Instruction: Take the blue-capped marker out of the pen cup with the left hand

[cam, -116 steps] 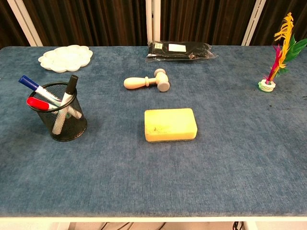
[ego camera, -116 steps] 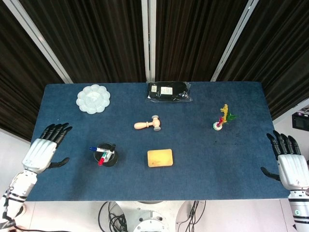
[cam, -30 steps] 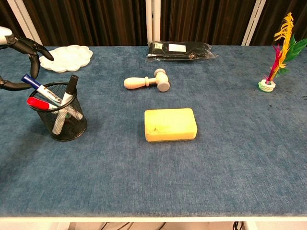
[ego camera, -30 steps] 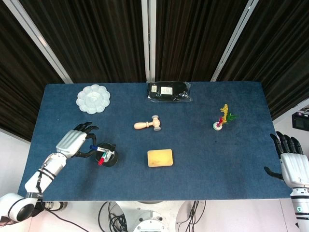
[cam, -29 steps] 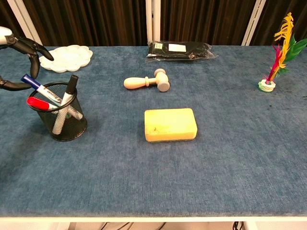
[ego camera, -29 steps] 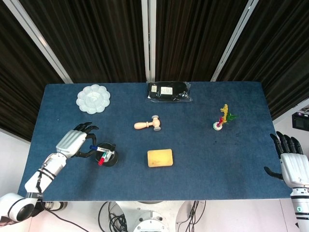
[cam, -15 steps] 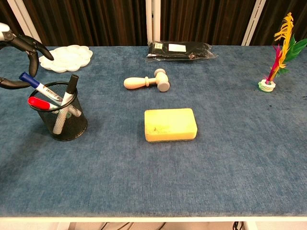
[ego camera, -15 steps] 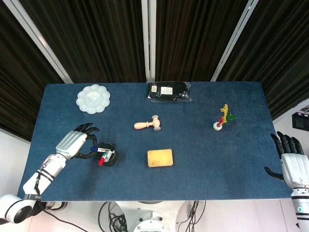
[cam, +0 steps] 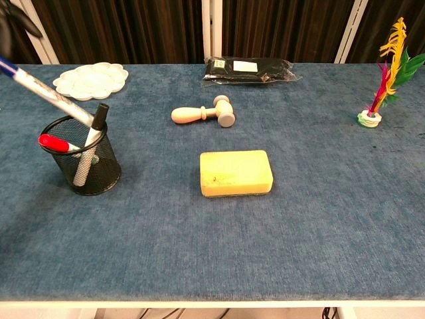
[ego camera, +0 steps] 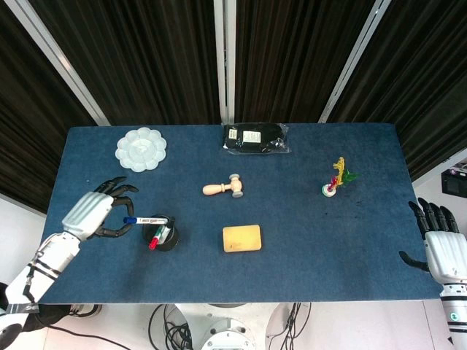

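My left hand (ego camera: 91, 215) hovers left of the black mesh pen cup (ego camera: 162, 236) and pinches the blue-capped marker (ego camera: 146, 219) at its cap end. The marker is lifted and slanted. In the chest view its white body (cam: 50, 95) runs from the top-left edge down to the cup's rim (cam: 106, 129), where its lower end still sits. Only dark fingers (cam: 20, 20) of that hand show there. A red-capped marker (cam: 53, 141) and a black-capped one (cam: 98, 119) stay in the cup. My right hand (ego camera: 444, 251) is open, off the table's right edge.
A white palette (ego camera: 141, 149) lies behind the cup at back left. A small wooden mallet (ego camera: 224, 188) and a yellow sponge (ego camera: 241, 238) sit mid-table. A black packet (ego camera: 255, 137) lies at the back and a feather shuttlecock (ego camera: 334, 179) stands to the right.
My left hand has closed on the marker's blue cap and drawn it up and to the left, most of the way out of the cup. The right hand has stayed put.
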Tool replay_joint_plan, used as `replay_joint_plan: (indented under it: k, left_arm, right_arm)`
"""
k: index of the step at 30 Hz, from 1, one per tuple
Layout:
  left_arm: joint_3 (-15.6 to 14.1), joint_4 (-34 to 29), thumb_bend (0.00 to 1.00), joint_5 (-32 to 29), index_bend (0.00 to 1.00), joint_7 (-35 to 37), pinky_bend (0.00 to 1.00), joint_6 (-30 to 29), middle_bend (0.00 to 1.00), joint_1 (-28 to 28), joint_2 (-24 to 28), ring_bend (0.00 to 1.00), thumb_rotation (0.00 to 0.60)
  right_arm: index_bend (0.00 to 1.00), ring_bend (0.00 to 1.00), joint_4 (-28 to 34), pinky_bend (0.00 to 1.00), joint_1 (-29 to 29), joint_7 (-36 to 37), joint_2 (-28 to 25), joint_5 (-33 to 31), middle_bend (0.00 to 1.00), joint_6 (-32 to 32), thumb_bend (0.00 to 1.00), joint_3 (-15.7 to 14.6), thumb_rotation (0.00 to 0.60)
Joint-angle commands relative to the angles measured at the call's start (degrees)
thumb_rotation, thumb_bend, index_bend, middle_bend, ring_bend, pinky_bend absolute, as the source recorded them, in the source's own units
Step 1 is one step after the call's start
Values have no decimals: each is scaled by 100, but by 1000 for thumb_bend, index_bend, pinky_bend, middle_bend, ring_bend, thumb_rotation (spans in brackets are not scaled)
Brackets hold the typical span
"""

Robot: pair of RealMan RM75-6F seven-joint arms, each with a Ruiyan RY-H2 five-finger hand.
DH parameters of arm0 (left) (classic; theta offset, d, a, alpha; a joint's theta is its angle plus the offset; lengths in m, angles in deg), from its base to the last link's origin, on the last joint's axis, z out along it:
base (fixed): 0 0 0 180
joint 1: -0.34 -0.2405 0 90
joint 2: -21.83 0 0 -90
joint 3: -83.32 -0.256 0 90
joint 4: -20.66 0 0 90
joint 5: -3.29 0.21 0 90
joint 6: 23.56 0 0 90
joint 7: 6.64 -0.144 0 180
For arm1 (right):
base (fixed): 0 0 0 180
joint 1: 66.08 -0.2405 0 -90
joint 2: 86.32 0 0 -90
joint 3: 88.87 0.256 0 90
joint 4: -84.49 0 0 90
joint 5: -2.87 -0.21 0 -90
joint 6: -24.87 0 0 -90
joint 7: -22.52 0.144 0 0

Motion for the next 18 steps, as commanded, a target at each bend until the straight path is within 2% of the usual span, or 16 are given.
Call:
replay_joint_plan:
  k: [1,8,12,15,18]
  left_arm:
    - [53,-246,363,178,642,336,119,-326,205,-193,377,11,600]
    - [149,-160,368,265,661,1109,123,-537,227,-289,615,18,600]
    - [257,135,367,205,665,1554,124,-166,233,-17,460,18,600]
    - [320,326,367,105,667,1511,123,170,234,228,223,18,600]
    - [400,595,371,-209,669,1384,124,771,234,605,-131,18,600]
  right_arm:
    - [0,0,-4,0,0,5,3,25,0,-8,87,-5,600]
    - [0,0,-60,0,-32,17,60,19,0,58,87,-14,600]
    - [0,0,-50,0,-41,-4,74,23,0,60,87,-12,600]
    - [0,0,-39,0,-50,-29,79,0,0,77,87,-7,600]
    - [0,0,-17,0,-61,-72,81,3,0,86,88,-9,600]
